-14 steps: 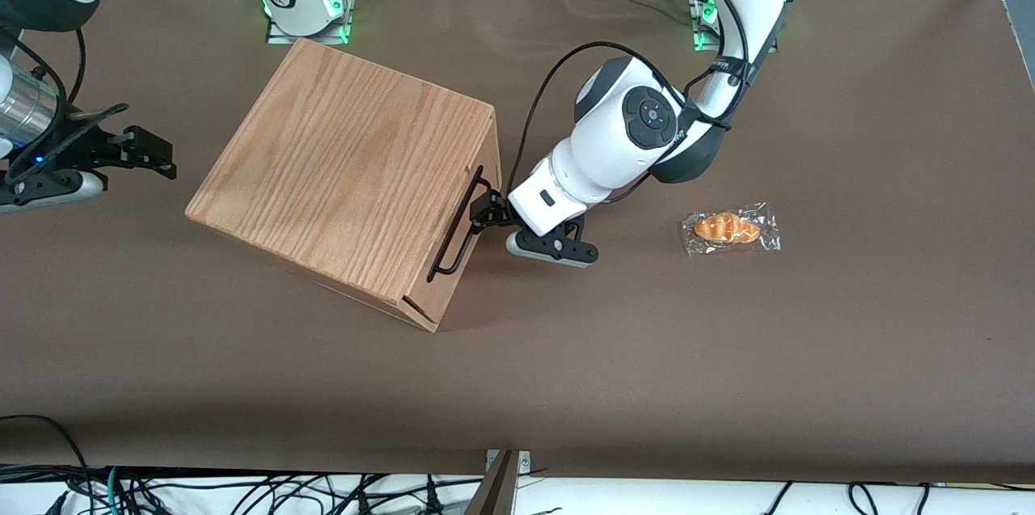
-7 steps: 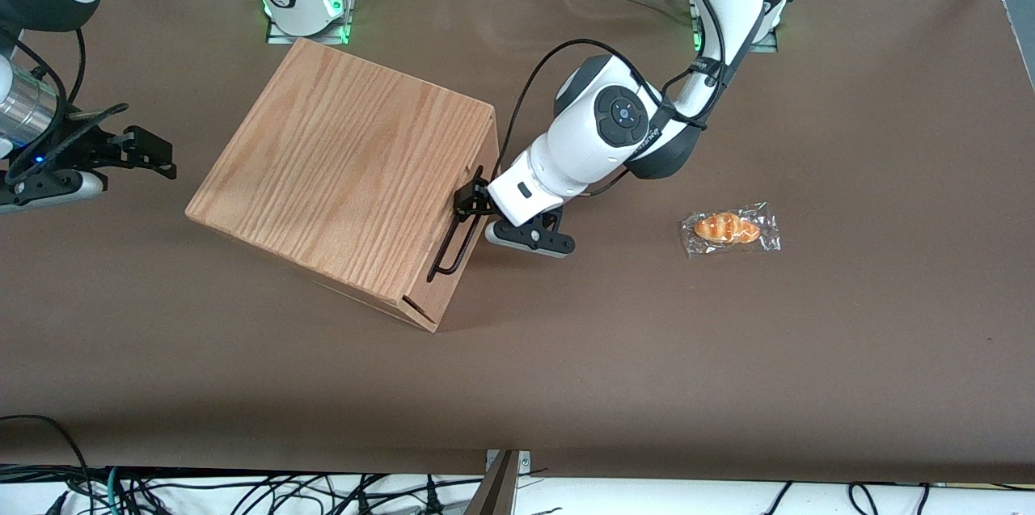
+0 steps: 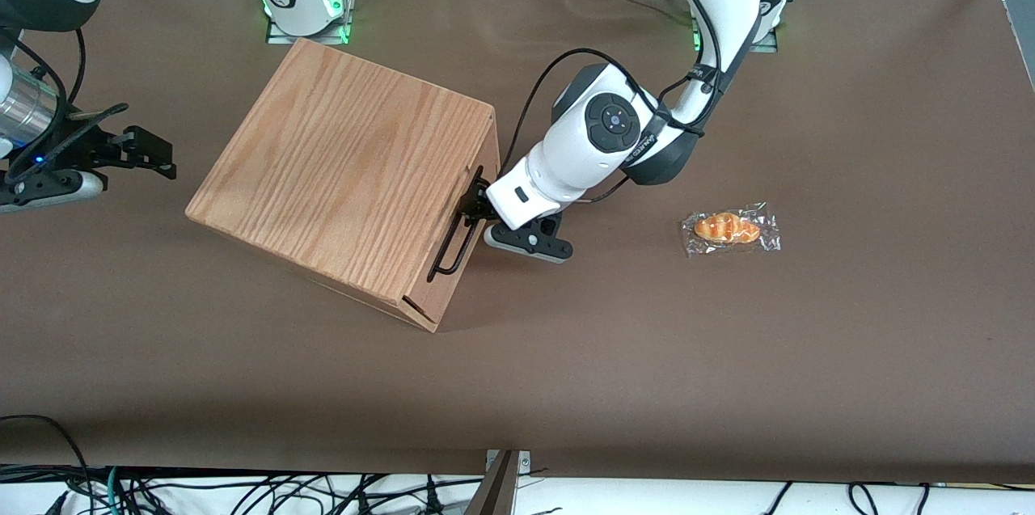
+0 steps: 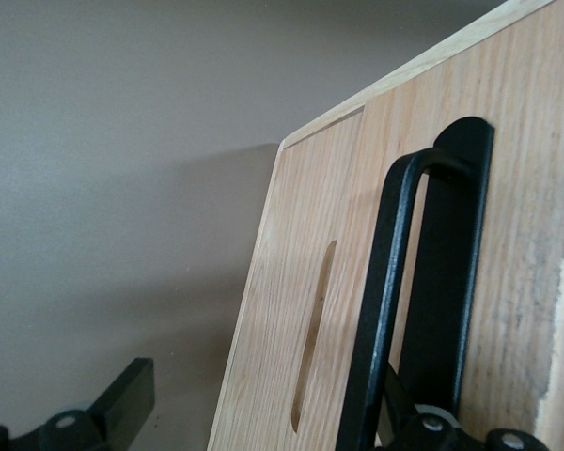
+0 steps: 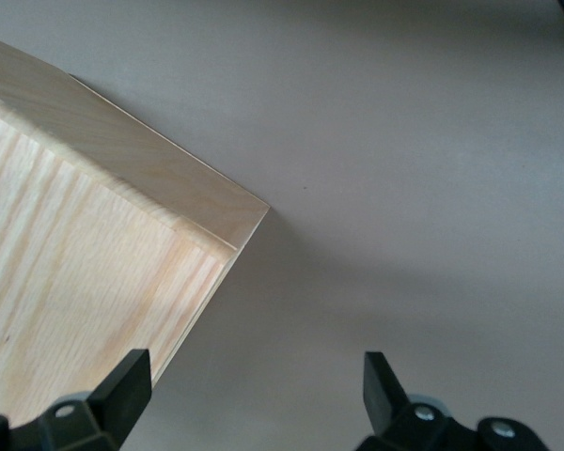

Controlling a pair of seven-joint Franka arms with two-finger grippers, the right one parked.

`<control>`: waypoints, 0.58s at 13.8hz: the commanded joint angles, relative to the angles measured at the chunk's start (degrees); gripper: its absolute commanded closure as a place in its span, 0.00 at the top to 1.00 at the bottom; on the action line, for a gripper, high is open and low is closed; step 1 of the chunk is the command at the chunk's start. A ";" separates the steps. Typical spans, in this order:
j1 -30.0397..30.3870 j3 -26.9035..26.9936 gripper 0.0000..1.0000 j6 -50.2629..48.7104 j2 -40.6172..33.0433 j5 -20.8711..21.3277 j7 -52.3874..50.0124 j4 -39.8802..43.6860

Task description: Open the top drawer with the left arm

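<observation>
The oak-grain box (image 3: pixel 348 171) stands on the brown table with its top drawer (image 3: pixel 490 153) shut, the front flush with the box. A long thin black wire handle (image 3: pixel 454 236) runs along that front. The left arm (image 3: pixel 598 139) reaches down beside the box, and its black gripper (image 3: pixel 474 208) is at the handle's end farther from the front camera. In the left wrist view the gripper (image 4: pixel 277 413) is open. One finger (image 4: pixel 122 404) hangs over the table clear of the wood, and the other sits against the drawer front (image 4: pixel 526 235) next to the handle (image 4: pixel 381 301).
A wrapped bread roll (image 3: pixel 730 229) lies on the table toward the working arm's end. A slot (image 4: pixel 312 338) is cut in the front panel beside the handle. The parked arm's gripper (image 3: pixel 89 159) hangs at the other end of the table.
The left arm has swung toward the box and its gripper has come down beside the handle. The drawer and the box have not moved.
</observation>
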 commanded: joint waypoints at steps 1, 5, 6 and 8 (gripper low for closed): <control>-0.09 0.54 1.00 -0.11 0.98 3.92 0.77 1.32; -0.17 0.45 1.00 -0.38 0.98 8.67 0.77 1.14; -0.09 0.45 1.00 -0.38 0.98 9.55 0.77 1.05; 0.44 0.63 1.00 -0.38 0.89 9.82 1.90 0.53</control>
